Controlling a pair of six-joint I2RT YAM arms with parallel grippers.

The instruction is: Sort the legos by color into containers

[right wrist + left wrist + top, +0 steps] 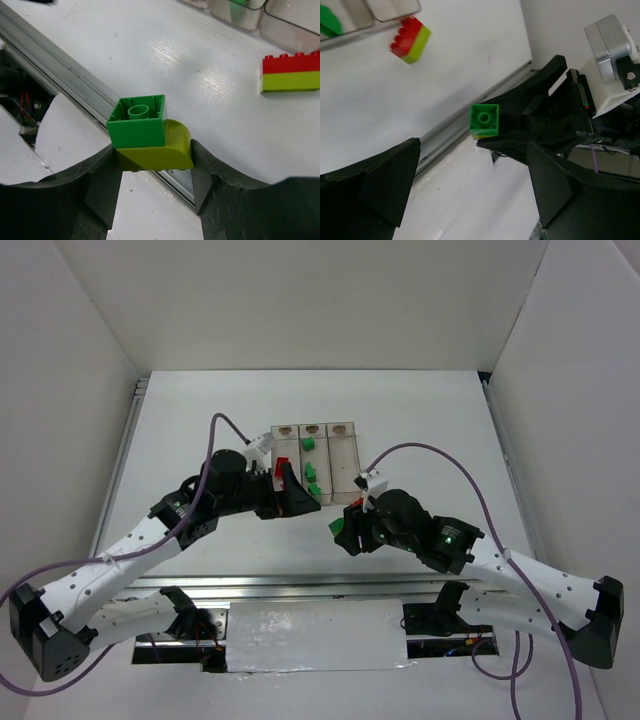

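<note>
My right gripper (pixel 347 528) (pixel 154 156) is shut on a green brick stacked on a rounded yellow-green brick (pixel 150 135), held above the table's near rail; the pair also shows in the left wrist view (pixel 484 120). My left gripper (pixel 292 492) (pixel 470 172) is open and empty, facing the right gripper. A red-on-yellow-green brick (pixel 411 40) (pixel 290 72) lies on the table near the bins, just beside the right gripper. The three clear containers (pixel 343 455) stand behind both grippers. The middle one holds three green legos (pixel 311 472).
A metal rail (pixel 300 585) runs along the table's near edge, below the right gripper. White walls enclose the table on three sides. Purple cables (pixel 470 480) loop over both arms.
</note>
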